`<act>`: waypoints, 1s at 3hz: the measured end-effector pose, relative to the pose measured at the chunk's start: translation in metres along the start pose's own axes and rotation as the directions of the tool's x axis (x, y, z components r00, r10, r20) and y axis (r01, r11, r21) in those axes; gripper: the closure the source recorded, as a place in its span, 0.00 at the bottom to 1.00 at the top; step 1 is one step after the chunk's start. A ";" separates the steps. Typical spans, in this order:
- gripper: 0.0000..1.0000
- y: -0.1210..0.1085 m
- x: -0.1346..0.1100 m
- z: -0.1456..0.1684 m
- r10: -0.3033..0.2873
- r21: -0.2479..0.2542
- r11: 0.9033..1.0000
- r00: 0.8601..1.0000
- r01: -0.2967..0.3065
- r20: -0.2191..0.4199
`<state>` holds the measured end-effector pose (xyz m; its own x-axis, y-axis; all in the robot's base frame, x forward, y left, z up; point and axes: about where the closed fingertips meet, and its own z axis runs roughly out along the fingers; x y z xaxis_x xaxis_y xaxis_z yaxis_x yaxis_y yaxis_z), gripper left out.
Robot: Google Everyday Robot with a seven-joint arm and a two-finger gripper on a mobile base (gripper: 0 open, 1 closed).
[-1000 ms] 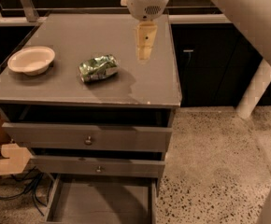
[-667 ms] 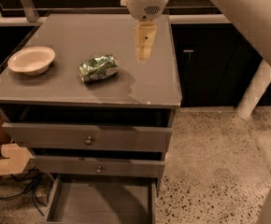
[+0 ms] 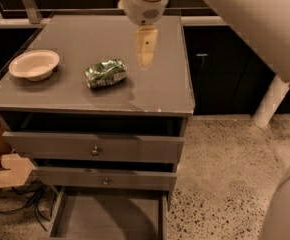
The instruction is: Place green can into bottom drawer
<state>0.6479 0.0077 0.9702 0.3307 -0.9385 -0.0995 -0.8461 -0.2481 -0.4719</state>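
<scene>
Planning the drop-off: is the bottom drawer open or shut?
Open: the bottom drawer is pulled out, its grey floor showing below the knobbed drawers. The green can lies on the cabinet top; the hand hangs beside it.

Warm, dim overhead light gives everything an amber cast. It is brightest on the cabinet top (image 3: 165, 84) and the speckled floor (image 3: 225, 174) at 4 o'clock, while the background toward 12 and 3 o'clock sinks to near black. The gripper (image 3: 146, 46), hanging over the top at 12 o'clock, is evenly lit; the green can (image 3: 105, 73) glints and throws a soft shadow toward 4 o'clock, and the bottom drawer (image 3: 110, 216) at 6 o'clock lies in shade.
</scene>
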 end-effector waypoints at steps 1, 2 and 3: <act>0.00 -0.002 -0.028 0.025 -0.038 -0.013 0.999 0.998 0.039 0.044; 0.00 -0.004 -0.032 0.028 -0.042 -0.012 0.999 0.998 0.043 0.049; 0.00 -0.007 -0.039 0.038 -0.054 -0.019 0.998 0.997 0.055 0.059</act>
<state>0.6567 0.0552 0.9446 0.3997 -0.9080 -0.1259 -0.8344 -0.3035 -0.4600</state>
